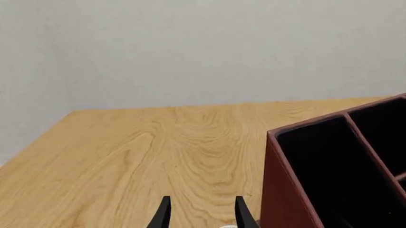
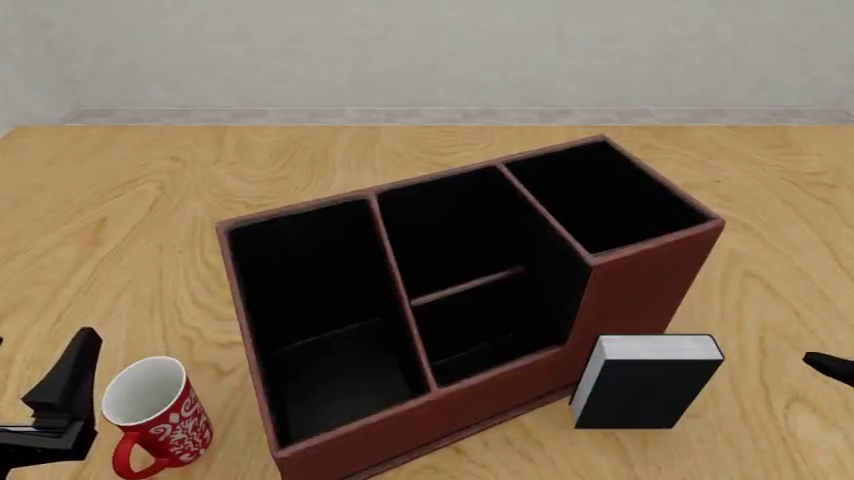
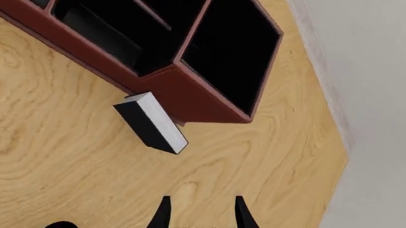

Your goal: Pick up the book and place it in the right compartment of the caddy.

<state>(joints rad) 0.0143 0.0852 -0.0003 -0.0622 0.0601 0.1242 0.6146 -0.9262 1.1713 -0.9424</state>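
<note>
A: Where does the book sit relative to the right hand?

B: It stands upright on the worktop, ahead of the right hand and well apart from it. Its white page edges face up, and it is just beside the caddy, against the outer front wall below the right compartment. Whether it touches that wall cannot be told.

A: And that hand's fingers?

B: Spread, with a bare gap between the two dark fingertips and nothing in it. In the front view only a dark tip shows at the right edge.

A: The left hand?

B: Also spread and holding nothing, above bare wood, with the caddy's near corner just to its side. In the front view it sits low at the left edge, right beside a red mug with a white inside.

A: The compartments?

B: All show only black lining.
</note>
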